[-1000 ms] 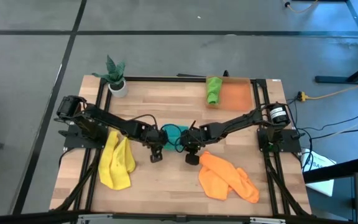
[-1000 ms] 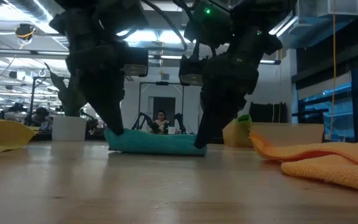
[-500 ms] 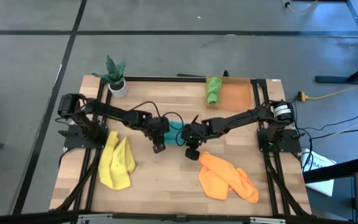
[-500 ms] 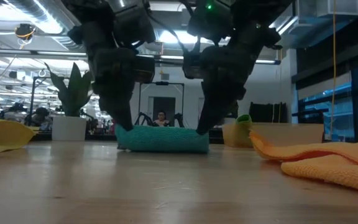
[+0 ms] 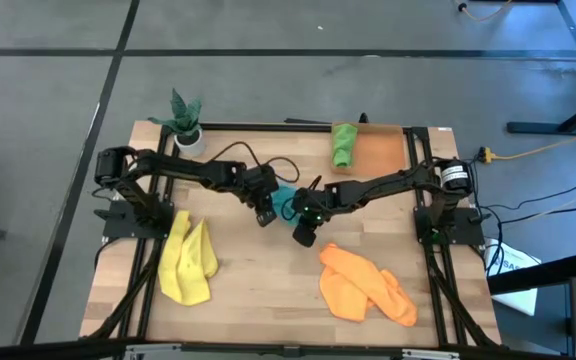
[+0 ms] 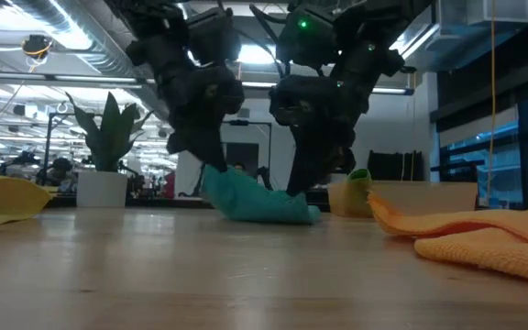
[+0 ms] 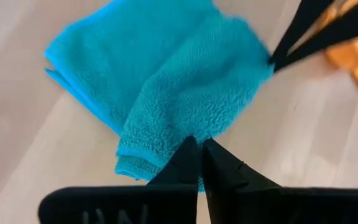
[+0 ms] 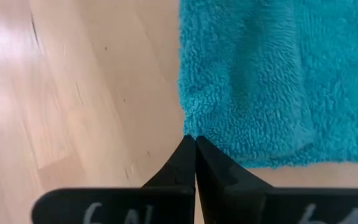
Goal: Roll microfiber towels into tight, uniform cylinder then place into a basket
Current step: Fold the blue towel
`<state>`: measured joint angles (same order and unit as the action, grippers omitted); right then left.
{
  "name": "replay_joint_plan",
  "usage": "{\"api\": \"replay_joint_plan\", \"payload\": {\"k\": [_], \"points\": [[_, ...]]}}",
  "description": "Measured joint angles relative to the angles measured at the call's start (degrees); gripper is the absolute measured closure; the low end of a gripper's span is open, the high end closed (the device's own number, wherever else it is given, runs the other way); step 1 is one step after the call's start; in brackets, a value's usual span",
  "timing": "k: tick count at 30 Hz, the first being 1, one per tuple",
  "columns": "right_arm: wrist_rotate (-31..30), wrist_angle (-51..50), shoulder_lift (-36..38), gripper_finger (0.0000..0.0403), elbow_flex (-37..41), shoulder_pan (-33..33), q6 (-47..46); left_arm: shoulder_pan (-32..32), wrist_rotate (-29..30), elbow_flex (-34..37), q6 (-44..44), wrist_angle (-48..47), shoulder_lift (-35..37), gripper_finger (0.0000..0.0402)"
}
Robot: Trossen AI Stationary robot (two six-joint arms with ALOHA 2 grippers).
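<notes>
A: What is on the left side of the wooden table [image 5: 258, 290]?

B: A small potted plant [image 5: 186, 122] stands in the far left corner. The yellow towel [image 5: 188, 262] lies crumpled by the left edge, near the front.

A: Where is the left gripper [image 5: 265, 217]?

B: It is near the middle of the table. Its two fingers are pressed tight together, and their tips sit at the edge of the teal towel [image 5: 286, 200]. In the left wrist view I cannot tell if any cloth is pinched between them.

A: And the teal towel?

B: It lies in the middle of the table, between the two grippers. It is folded over on itself. In the low view its left end stands up higher than its right end, which lies flat on the wood.

A: What about the right gripper [image 5: 304, 235]?

B: It is just to the right of the teal towel. Its fingers are closed too, with the tips touching the towel's edge above the wood.

A: What comes next?

B: The orange towel [image 5: 366, 285] lies bunched up near the front edge, toward the right. The orange basket [image 5: 383, 152] sits at the far edge, toward the right corner. The green towel [image 5: 343, 144] is rolled up and rests in the basket's left end.
</notes>
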<state>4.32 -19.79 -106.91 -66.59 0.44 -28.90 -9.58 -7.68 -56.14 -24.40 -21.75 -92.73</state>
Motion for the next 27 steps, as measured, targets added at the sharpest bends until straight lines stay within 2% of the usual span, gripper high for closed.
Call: {"api": "replay_joint_plan", "payload": {"k": [9,16,20,27], "points": [[-0.1,-1.9,2.9,0.0400,0.0,-0.5,-1.5,-1.7,-2.1,-0.8,-0.9,-2.9,0.0,0.0401],[-0.2,-4.3,3.7,0.0400,0.0,-1.3,-7.7,-0.7,-3.0,-0.8,-1.1,-5.8,-0.9,0.0401],[-3.7,-4.4,3.7,0.0400,0.0,-1.7,-10.0,-0.6,-3.7,-0.8,-1.1,-5.4,-2.1,0.0401],[-5.9,-4.4,3.7,0.0400,0.0,-3.2,-11.4,-1.8,1.5,-0.8,-1.2,-3.8,-2.9,0.0401]]}}
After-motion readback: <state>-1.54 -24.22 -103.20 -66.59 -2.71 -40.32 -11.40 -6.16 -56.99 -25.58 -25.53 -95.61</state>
